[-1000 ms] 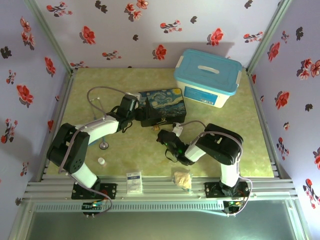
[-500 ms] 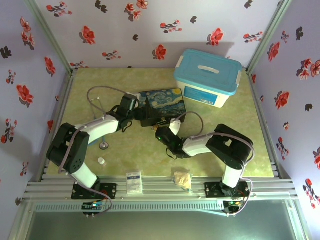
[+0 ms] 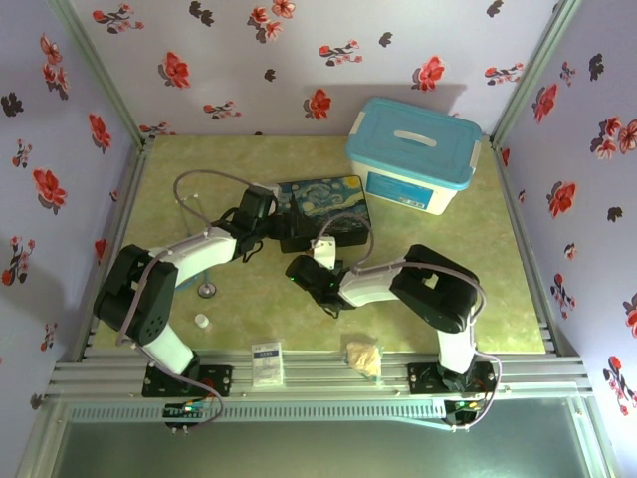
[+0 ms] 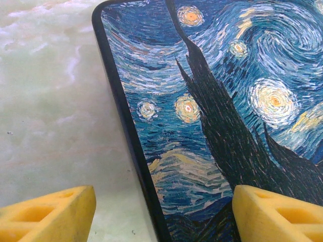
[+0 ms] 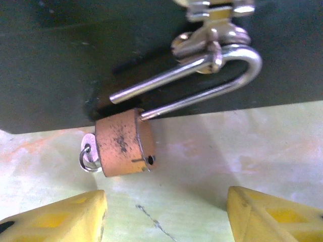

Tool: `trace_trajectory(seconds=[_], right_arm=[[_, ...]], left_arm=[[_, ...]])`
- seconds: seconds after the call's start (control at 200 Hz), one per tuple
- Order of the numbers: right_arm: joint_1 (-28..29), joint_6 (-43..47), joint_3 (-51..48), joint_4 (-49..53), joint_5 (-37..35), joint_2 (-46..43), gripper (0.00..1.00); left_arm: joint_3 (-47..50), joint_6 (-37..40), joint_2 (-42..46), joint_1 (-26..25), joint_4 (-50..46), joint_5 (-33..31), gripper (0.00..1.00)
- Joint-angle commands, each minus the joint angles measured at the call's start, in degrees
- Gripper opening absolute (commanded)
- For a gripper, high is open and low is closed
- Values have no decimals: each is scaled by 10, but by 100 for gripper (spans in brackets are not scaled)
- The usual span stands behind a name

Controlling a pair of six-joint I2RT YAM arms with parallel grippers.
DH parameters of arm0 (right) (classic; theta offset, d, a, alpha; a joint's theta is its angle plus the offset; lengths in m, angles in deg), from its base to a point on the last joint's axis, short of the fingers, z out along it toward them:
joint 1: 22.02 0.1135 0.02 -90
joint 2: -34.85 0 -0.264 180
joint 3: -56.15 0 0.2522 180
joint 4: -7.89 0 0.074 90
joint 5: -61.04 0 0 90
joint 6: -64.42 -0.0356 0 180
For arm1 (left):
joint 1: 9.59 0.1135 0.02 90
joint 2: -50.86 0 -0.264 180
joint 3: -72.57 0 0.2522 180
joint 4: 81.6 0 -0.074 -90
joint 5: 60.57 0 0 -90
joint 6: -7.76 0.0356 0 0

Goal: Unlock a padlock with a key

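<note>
Wide and empty, left jaws and right jaws alike. Just ahead of right jaws: padlock [image 5: 123, 142], key [image 5: 88, 149] in its left end. Could bump padlock swinging and miss key.

The green table [image 3: 508, 269] is carrying a painted box [image 3: 323, 204] centrally, a blue-lidded bin [image 3: 413, 154] at one o'clock, a white cap [image 3: 202, 321] at eight.

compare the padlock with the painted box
The padlock is tiny beside the painted box. The padlock is worn brass with a silver shackle; the box wears a blue starry-night print. The padlock stands open, one shackle leg free; the box looks shut. The shackle links them.
</note>
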Motion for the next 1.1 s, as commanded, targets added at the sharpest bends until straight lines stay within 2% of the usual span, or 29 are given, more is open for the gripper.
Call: trace_trajectory(seconds=[0.0, 0.14, 0.3, 0.42, 0.545, 0.765, 0.9, 0.99, 1.095], right_arm=[[0, 16, 37, 55, -5, 51, 64], [1, 21, 48, 45, -3, 73, 63], [-8, 14, 23, -3, 0, 57, 50], [-17, 6, 3, -40, -6, 36, 48], [-30, 0, -1, -59, -2, 32, 37], [-52, -21, -46, -104, 2, 4, 31], [-62, -26, -91, -156, 9, -31, 30], [-72, -16, -134, -249, 35, -50, 29], [-87, -25, -167, -330, 64, -60, 17]], left_arm=[[-4, 13, -14, 5, -36, -2, 72], [-3, 15, -19, 5, -36, -1, 72], [5, 13, -24, 5, -30, -1, 71], [14, 13, -25, 5, -23, -1, 71], [15, 17, -31, 6, -25, -2, 71], [16, 20, -36, 7, -29, -2, 70], [17, 20, -43, 10, -32, -5, 70], [22, 21, -45, 11, -28, -7, 69], [23, 20, -47, 11, -28, -7, 69]])
